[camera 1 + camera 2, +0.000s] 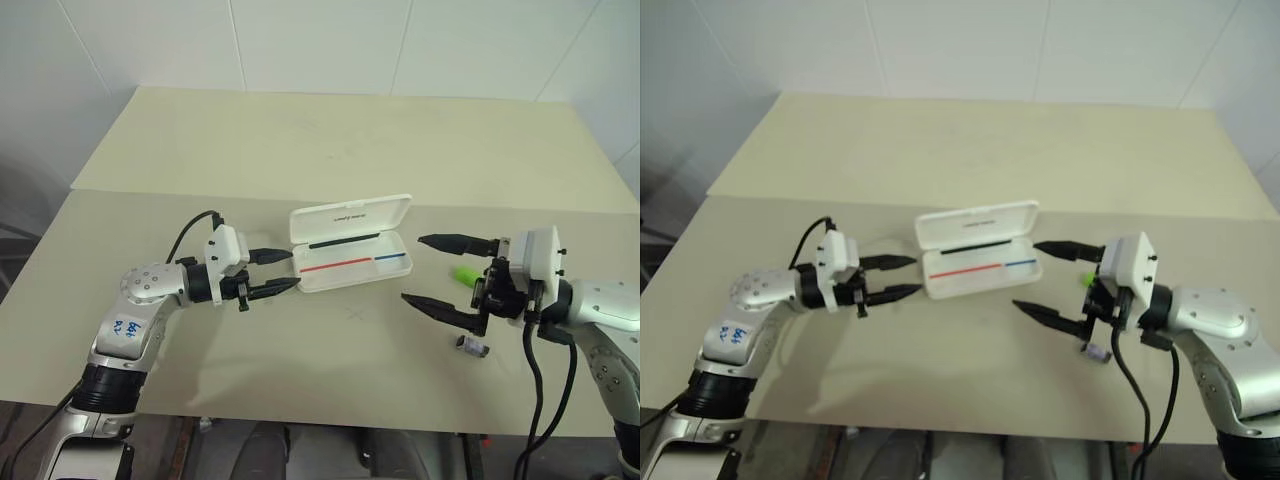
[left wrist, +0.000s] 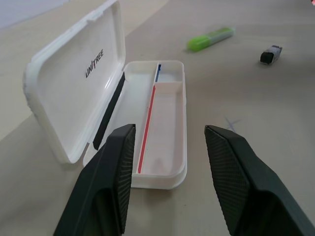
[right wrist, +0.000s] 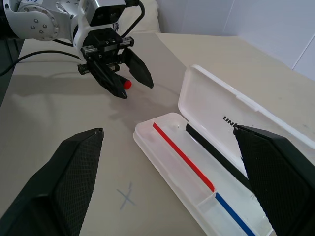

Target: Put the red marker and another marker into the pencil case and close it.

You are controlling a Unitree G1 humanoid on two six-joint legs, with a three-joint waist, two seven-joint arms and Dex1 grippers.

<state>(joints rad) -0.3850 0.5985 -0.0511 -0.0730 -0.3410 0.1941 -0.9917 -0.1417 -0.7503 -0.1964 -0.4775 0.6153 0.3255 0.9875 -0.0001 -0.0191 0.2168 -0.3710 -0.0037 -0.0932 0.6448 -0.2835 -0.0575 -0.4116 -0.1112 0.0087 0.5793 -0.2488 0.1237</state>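
Examining the pencil case (image 1: pixel 350 247) first, we found it open on the table (image 1: pixel 300 140), lid raised on its far side, red and blue lines showing in the tray. The green highlighter (image 1: pixel 466 274) lay on the table right of the case, a small dark stub (image 1: pixel 472 346) nearer the robot beyond it. The red marker's tip (image 3: pixel 127 84) showed just beneath the left gripper (image 1: pixel 285 271), left of the case, fingers partly apart. The right gripper (image 1: pixel 428 272) stood right of the case, fingers wide apart and empty.
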